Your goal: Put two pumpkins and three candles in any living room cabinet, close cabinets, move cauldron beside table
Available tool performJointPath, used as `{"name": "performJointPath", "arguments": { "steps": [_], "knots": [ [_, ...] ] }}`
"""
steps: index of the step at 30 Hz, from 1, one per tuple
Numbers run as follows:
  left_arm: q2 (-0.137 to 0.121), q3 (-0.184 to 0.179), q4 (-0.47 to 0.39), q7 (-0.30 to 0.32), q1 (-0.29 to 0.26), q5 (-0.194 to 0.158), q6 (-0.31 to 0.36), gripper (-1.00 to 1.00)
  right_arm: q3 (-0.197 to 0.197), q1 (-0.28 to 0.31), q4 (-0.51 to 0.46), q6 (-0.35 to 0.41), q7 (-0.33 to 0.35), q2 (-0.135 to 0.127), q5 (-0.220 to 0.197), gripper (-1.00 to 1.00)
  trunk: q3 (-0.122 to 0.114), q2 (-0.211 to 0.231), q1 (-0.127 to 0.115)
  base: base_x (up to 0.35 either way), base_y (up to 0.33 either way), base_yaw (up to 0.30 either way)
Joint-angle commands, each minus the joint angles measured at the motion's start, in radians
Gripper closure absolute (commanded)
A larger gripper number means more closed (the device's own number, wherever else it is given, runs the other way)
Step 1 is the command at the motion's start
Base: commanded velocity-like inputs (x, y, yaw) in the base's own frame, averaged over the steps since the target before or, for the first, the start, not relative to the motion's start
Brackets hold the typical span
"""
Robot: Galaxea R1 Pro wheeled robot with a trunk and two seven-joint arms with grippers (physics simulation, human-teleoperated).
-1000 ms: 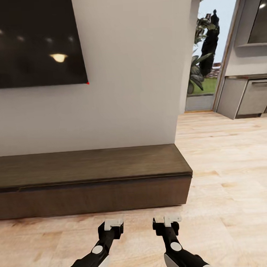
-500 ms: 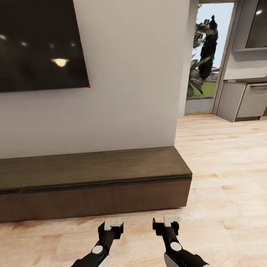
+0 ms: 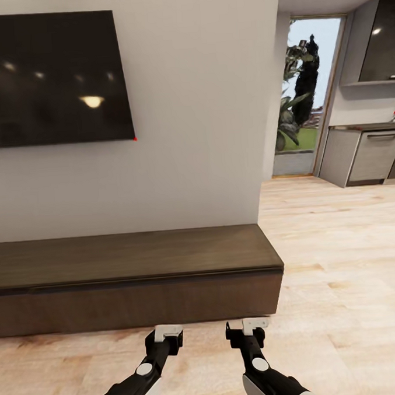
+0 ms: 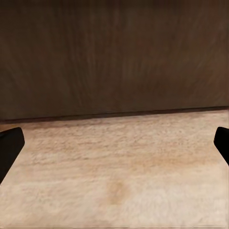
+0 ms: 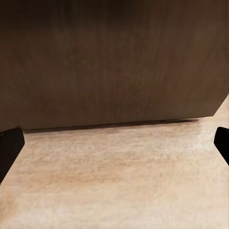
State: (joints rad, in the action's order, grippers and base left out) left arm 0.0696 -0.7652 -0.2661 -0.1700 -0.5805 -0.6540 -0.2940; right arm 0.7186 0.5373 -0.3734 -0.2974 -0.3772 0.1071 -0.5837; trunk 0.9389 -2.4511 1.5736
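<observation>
Grippers low over pale wooden floor (image 3: pixel 341 259) before long dark brown wooden cabinet (image 3: pixel 132 283), drawer fronts flush.

Left gripper (image 3: pixel 166 336) and right gripper (image 3: pixel 250 329), fingers spread wide, empty (black TV screen (image 3: pixel 50 78) on wall above).

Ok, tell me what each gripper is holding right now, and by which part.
Nothing is held. The left gripper and right gripper both hang open and empty over the wood floor, facing the dark cabinet.
</observation>
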Motion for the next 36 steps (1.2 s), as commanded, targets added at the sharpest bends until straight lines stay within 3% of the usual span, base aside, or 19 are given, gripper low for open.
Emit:
{"name": "performJointPath", "arguments": {
  "steps": [1, 12, 18, 23, 36],
  "knots": [
    [0.0, -0.008, 0.0, -0.007, -0.001, -0.005, 0.003, -1.0, 0.008, 0.001, 0.0, -0.005, -0.005, -0.001, -0.01, -1.0, -0.002, 0.007, -0.004, 0.0, 0.0, 0.0],
    [-0.001, -0.005, -0.01, -0.008, -0.001, -0.008, 0.108, -1.0, -0.002, 0.001, -0.001, -0.005, -0.006, -0.002, -0.01, -1.0, -0.037, 0.084, -0.046, 0.0, 0.0, 0.0],
    [-0.001, -0.002, -0.013, -0.008, -0.001, -0.012, 0.207, -1.0, -0.003, 0.001, 0.0, -0.004, -0.006, -0.003, -0.011, -1.0, -0.037, 0.084, -0.046, 0.0, 0.0, 0.0],
    [-0.001, 0.0, -0.014, -0.007, -0.001, -0.014, 0.22, -1.0, -0.005, 0.001, -0.001, 0.009, -0.006, -0.003, -0.011, -1.0, -0.037, 0.084, -0.046, 0.0, 0.0, 0.0],
    [-0.001, 0.004, -0.013, -0.007, -0.001, -0.015, 0.289, -1.0, -0.006, 0.001, -0.002, 0.015, -0.006, -0.003, -0.012, -1.0, -0.077, 0.175, -0.096, 0.0, 0.0, 0.0]
  ]
}}
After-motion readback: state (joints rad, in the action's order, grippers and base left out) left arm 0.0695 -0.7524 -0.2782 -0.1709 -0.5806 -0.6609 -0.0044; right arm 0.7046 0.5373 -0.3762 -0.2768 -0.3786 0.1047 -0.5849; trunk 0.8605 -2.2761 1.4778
